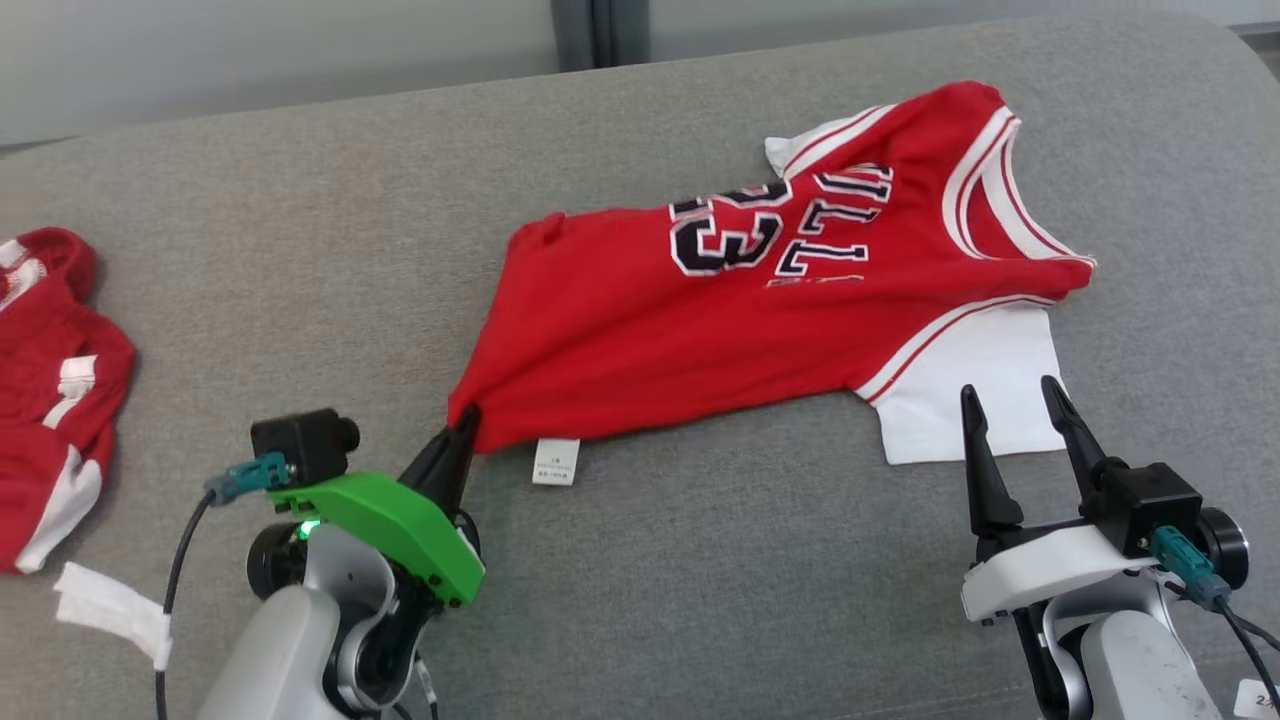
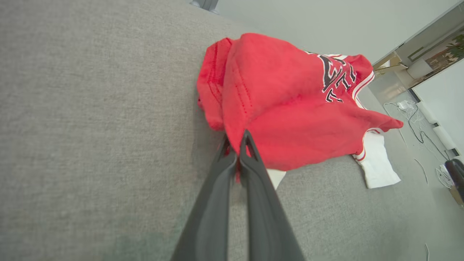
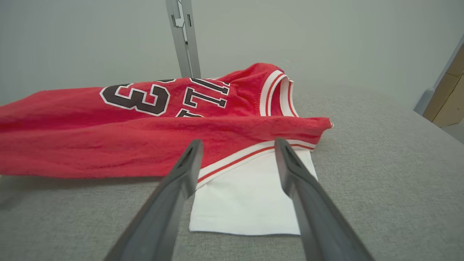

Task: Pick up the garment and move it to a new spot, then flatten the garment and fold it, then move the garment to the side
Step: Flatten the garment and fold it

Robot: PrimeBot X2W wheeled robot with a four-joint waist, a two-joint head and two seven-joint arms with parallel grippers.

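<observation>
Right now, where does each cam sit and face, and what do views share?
Head: on the head, facing forward and down at the jersey on the grey cushion; left claw shut on its corner, right claw open.
Left wrist: on the left arm, facing along that claw at the pinched corner.
Right wrist: on the right arm, low, facing along that claw at the white sleeve.
Shared: all three show the jersey and sleeve.

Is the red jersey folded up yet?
Not folded. The red jersey lies spread out on the gray cushion, one hem corner pinched in the left gripper.
</observation>
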